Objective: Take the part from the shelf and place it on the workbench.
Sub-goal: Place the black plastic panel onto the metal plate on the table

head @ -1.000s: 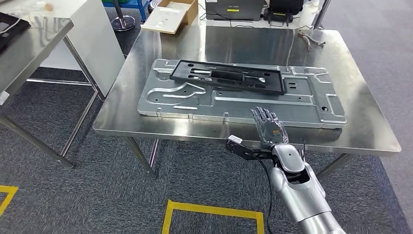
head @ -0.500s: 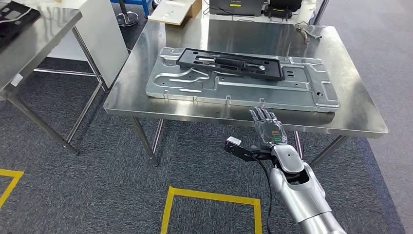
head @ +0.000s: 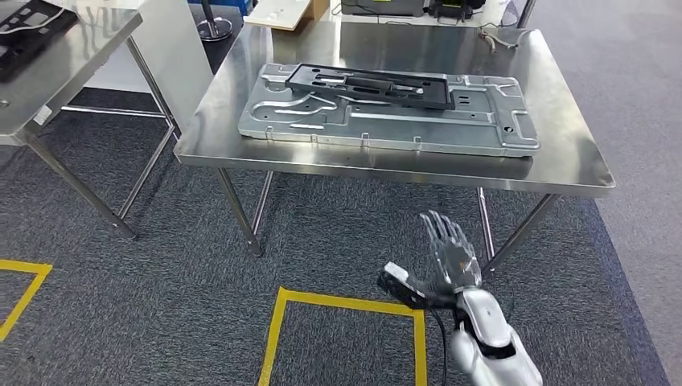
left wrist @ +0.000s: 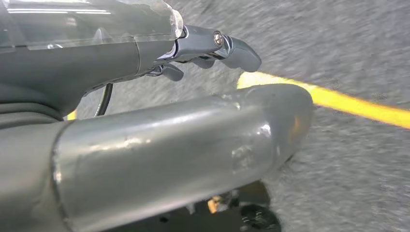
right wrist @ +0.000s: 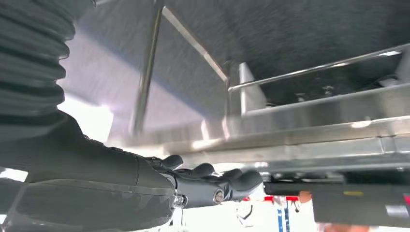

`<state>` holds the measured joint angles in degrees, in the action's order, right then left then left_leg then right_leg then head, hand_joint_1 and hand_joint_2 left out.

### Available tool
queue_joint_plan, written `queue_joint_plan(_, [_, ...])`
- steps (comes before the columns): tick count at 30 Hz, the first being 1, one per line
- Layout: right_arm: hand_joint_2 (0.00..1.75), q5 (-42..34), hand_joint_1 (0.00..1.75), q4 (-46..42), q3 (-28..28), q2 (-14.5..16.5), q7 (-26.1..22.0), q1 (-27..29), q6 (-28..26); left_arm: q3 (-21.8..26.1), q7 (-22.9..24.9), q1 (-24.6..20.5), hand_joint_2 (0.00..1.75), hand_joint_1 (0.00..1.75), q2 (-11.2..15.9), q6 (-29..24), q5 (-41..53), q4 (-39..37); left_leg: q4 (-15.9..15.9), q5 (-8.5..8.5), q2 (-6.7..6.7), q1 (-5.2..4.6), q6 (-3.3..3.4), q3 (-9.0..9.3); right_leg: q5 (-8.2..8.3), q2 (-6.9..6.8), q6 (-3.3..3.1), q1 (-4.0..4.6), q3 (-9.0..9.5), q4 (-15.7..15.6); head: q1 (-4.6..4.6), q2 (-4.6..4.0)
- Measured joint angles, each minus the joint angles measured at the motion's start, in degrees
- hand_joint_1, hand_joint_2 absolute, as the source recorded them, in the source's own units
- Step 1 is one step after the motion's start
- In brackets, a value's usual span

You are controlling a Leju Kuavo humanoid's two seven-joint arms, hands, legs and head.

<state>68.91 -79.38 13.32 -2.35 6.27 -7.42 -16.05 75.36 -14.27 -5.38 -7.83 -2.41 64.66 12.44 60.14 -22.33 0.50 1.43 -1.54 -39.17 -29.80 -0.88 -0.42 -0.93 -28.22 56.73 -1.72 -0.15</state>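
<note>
Right hand (head: pixel 452 251) is seen at five o'clock in the head view, at about tabletop height over the carpet and well short of the workbench (head: pixel 563 165); its fingers are spread wide and nothing is held. From the right wrist view the same hand (right wrist: pixel 145 188) is shown in front of the steel edge, fingers stretched out and empty. Left hand (left wrist: pixel 145 96) is hung over the floor, its fingers extended with nothing between them, so it is judged open too.

The black part (head: pixel 370 84) is found at twelve o'clock, lying flat on the silver stamped panel (head: pixel 482 129), which itself rests on the workbench. With the part down and both hands free, the placing step is judged done or very nearly so. If another piece is to be fetched, a turn toward the shelf would be called for, with the right arm kept clear of the workbench rim and legs. No shelf can be made out.

Counted: one black part on the panel, one silver panel, one workbench. A second steel table (head: pixel 72 72) is set at ten o'clock, with one dark framed piece (head: pixel 32 24) on it. Two yellow floor squares are marked: one (head: pixel 346 301) at six o'clock, one (head: pixel 24 281) partly shown at eight o'clock.
</note>
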Motion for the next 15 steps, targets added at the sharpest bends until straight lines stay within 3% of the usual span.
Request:
queue_joint_plan(3, [0.0,-3.23,0.0,-2.16,-2.85,-0.05,-3.68,10.07,-7.1,0.93,-0.35,0.47,0.0,0.0,-0.23,-0.46,-1.01,-0.01,9.23,-9.36,-0.09,0.11,-0.33,-1.46,1.82,-0.58,-0.89,0.37,-2.2,0.07,-0.01,0.0])
queue_joint_plan(4, [0.0,-4.86,0.0,-2.27,-4.13,-0.05,-5.28,12.85,-8.45,1.25,-0.53,0.48,0.0,0.0,-0.28,-0.7,-1.38,-0.01,12.27,-10.65,-0.09,0.08,-0.36,-1.41,2.39,-0.71,-0.94,0.54,-3.12,0.23,-0.01,0.0])
queue_joint_plan(5, [0.0,-6.82,0.0,-2.07,-5.76,-0.01,-7.44,15.22,-9.36,1.61,-0.69,0.43,0.0,0.0,-0.33,-0.95,-1.82,-0.01,13.98,-10.37,-0.1,0.0,-0.3,-0.78,2.93,-0.81,-0.94,0.69,-4.09,0.46,-0.01,0.0])
queue_joint_plan(6, [0.0,-8.57,0.0,-1.54,-7.76,0.09,-10.16,17.19,-9.97,1.94,-0.83,0.39,0.0,0.0,-0.4,-1.17,-2.23,-0.01,14.04,-8.96,-0.11,-0.12,-0.11,0.62,3.43,-0.88,-0.9,0.82,-5.08,0.78,-0.01,0.0])
queue_joint_plan(7, [0.0,-9.82,0.0,-0.57,-10.33,0.21,-13.52,18.67,-10.37,2.27,-0.92,0.37,0.0,0.0,-0.49,-1.42,-2.62,-0.01,12.3,-7.38,-0.13,-0.34,0.26,2.99,3.91,-0.91,-0.84,0.9,-6.06,1.15,-0.01,0.0])
queue_joint_plan(9, [0.0,-10.71,0.0,3.2,-17.35,0.48,-21.55,19.93,-10.54,2.91,-1.05,0.19,0.0,0.0,-0.69,-2.04,-3.49,0.0,4.76,-7.14,-0.21,-0.9,1.29,9.43,4.82,-0.84,-0.48,0.96,-7.48,1.86,-0.01,0.0])
queue_joint_plan(10, [0.0,-10.82,0.0,5.77,-21.74,0.6,-25.28,19.93,-10.28,3.24,-1.13,-0.01,0.0,0.0,-0.84,-2.4,-3.96,0.01,0.96,-8.15,-0.24,-1.21,1.73,11.99,5.31,-0.9,-0.17,0.93,-7.88,2.07,-0.01,0.0])
queue_joint_plan(11, [0.0,-10.84,0.0,8.61,-26.46,0.72,-28.27,19.64,-10.0,3.55,-1.23,-0.24,0.0,0.0,-1.0,-2.73,-4.39,0.01,-1.69,-9.19,-0.29,-1.48,2.11,13.43,5.86,-1.03,0.22,0.83,-8.12,2.11,-0.01,0.0])
queue_joint_plan(13, [0.0,-10.25,0.0,14.66,-35.89,0.87,-31.4,18.59,-9.95,4.18,-1.39,-0.34,0.0,0.0,-1.47,-3.26,-5.1,0.0,-3.5,-9.07,-0.36,-1.72,2.86,13.52,6.91,-1.29,1.03,0.59,-8.41,1.91,0.0,0.0])
queue_joint_plan(14, [0.0,-9.47,0.0,18.16,-40.41,0.94,-31.83,17.85,-10.37,4.47,-1.45,-0.23,0.0,0.0,-1.73,-3.5,-5.35,-0.01,-3.72,-8.33,-0.33,-1.69,3.36,13.05,6.5,-1.02,1.39,0.43,-8.65,2.08,0.0,0.0])
queue_joint_plan(15, [0.0,-8.51,0.0,21.78,-44.65,1.03,-31.64,17.11,-10.93,4.72,-1.5,-0.1,0.0,0.0,-1.98,-3.69,-5.58,-0.01,-3.98,-7.48,-0.26,-1.58,3.86,12.45,4.91,-0.62,1.66,0.32,-9.02,2.95,0.0,0.0])
